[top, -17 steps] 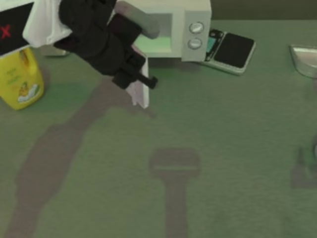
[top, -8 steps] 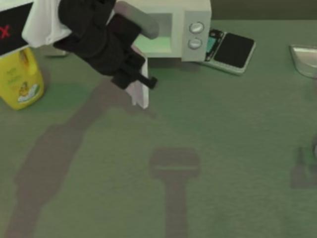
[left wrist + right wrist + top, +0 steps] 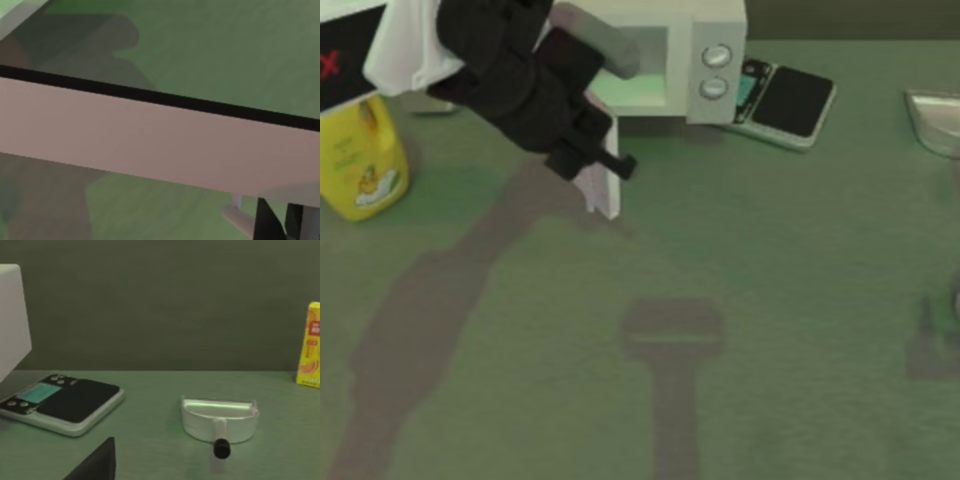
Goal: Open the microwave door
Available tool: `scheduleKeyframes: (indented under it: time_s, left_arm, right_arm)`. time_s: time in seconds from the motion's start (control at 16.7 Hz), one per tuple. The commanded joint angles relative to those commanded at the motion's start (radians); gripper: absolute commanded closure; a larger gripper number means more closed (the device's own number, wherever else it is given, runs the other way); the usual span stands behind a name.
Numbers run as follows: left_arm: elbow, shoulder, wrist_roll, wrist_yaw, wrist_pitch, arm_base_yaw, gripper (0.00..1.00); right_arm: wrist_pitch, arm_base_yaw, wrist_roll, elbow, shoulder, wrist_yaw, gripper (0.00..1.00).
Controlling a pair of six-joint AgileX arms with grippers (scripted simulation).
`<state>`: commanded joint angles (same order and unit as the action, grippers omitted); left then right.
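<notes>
Already the microwave door (image 3: 608, 180) stands swung outward from the microwave (image 3: 665, 60) at the worktop's far edge, pinched in the left hand (image 3: 603, 160); pulling off-arc could drag the microwave.

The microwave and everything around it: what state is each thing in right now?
microwave: upright, cavity exposed.
microwave door: swung wide open.
left gripper: at the door's edge.
scale: flat beside the microwave.
yellow bottle: upright.
dustpan: lying flat.
juice carton: standing.
</notes>
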<state>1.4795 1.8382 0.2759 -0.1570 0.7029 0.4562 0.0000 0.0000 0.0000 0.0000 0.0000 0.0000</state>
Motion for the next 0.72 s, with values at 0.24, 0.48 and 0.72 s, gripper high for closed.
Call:
scheduleKeyframes:
  time_s: [0.24, 0.48, 0.72]
  left_arm:
    - [0.000, 0.000, 0.000, 0.000, 0.000, 0.000, 1.00]
    - [-0.004, 0.003, 0.000, -0.007, 0.001, 0.003, 1.00]
    - [-0.021, -0.016, 0.081, -0.046, 0.014, -0.029, 1.00]
  right_arm:
    - [0.000, 0.000, 0.000, 0.000, 0.000, 0.000, 0.00]
    - [0.000, 0.000, 0.000, 0.000, 0.000, 0.000, 0.00]
    - [0.000, 0.000, 0.000, 0.000, 0.000, 0.000, 0.00]
